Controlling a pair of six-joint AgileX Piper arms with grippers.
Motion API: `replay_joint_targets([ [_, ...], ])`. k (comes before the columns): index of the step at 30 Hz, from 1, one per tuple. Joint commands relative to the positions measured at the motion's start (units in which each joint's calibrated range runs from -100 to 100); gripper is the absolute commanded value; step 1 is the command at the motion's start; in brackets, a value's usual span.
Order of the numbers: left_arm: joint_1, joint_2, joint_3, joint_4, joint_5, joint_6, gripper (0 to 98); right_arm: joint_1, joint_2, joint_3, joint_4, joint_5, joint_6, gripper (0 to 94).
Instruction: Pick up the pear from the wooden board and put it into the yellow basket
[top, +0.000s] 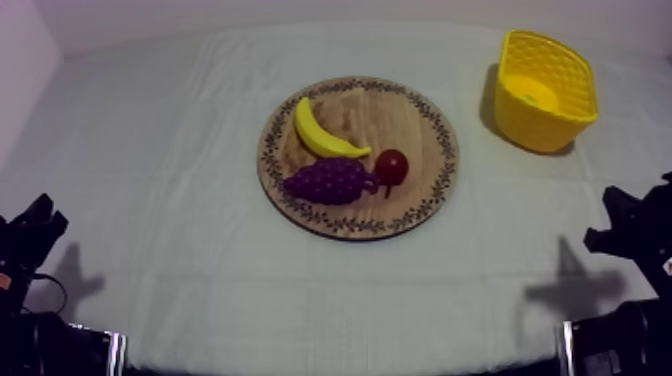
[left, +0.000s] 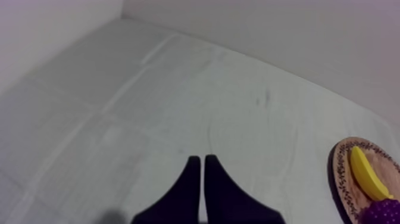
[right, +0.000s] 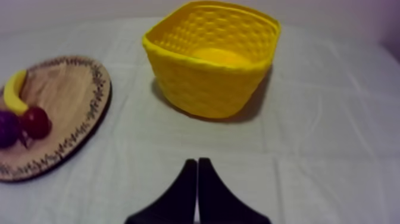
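So, starting from the left: the left end effector (left: 202, 159) sits low at its own side of the worktop (top: 180, 260), which is covered in a grey-white cloth. It's pinched down to a narrow black wedge with nothing in it, over bare cloth. The edge of the round wooden board (top: 405, 112) with the patterned rim is off to one side of it, well apart.

The wooden board lies roughly mid-worktop. On it there's a curved yellow toy banana (top: 318, 132) towards the board's left side. A purple bunch of toy grapes (top: 330, 181) is just beside the banana, on the side nearer the arms. Right of the grapes is a small red fruit (top: 391, 166), close enough that they look to be touching. The banana's tip ends near the small red fruit too.

Further right and towards the back, the squarish yellow basket (top: 545, 132) with the woven pattern stands upright on the cloth, well apart from the board. Down inside it there's a rounded pale-yellow lump, which I think is the pear (right: 217, 56). It's almost the same colour as the basket, so I can't really make out its shape.

The right end effector (right: 197, 161) is low at the right side. It's the same narrow closed wedge holding nothing, and it points at the yellow basket with open cloth between them.
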Motion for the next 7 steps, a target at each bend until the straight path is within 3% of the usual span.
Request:
replay_joint_targets([
  [1,-0.03,-0.04,0.00,0.01,-0.01,0.00,0.1,0.04,-0.04,0.05,-0.01,-0.05,4.74,0.6],
  [7,-0.03,-0.04,0.00,0.01,-0.01,0.00,0.1,0.04,-0.04,0.05,-0.01,-0.06,4.58,0.6],
])
